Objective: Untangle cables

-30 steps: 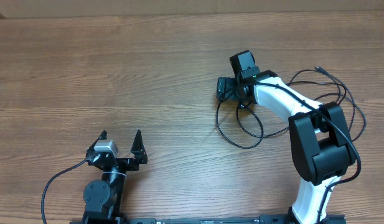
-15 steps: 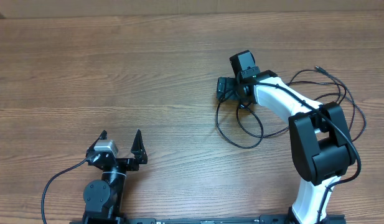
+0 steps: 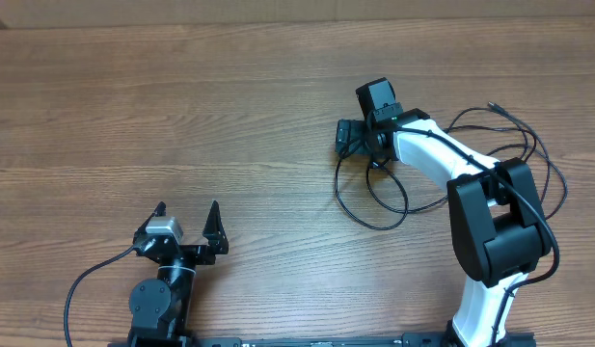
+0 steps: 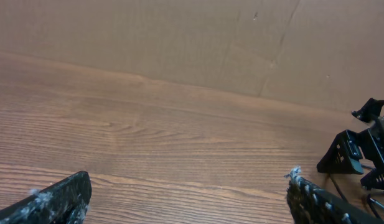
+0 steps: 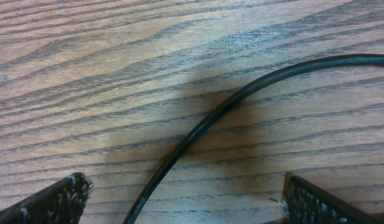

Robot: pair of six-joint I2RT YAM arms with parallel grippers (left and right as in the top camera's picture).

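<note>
Hovering low over the desk (image 3: 181, 96), the right claw (image 3: 349, 138) stands open, its fingers (image 5: 55, 200) straddling one cable (image 5: 198, 132) without gripping it. The remaining cables (image 3: 374, 202) loop just beside this claw and run under the right arm (image 3: 442, 154). The left claw (image 3: 187, 220) is spread wide, well apart from the cables.

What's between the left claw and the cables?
Only bare wooden table. The overhead view shows nothing lying between the open left claw and the cables; the left wrist view shows the same empty wood.
</note>
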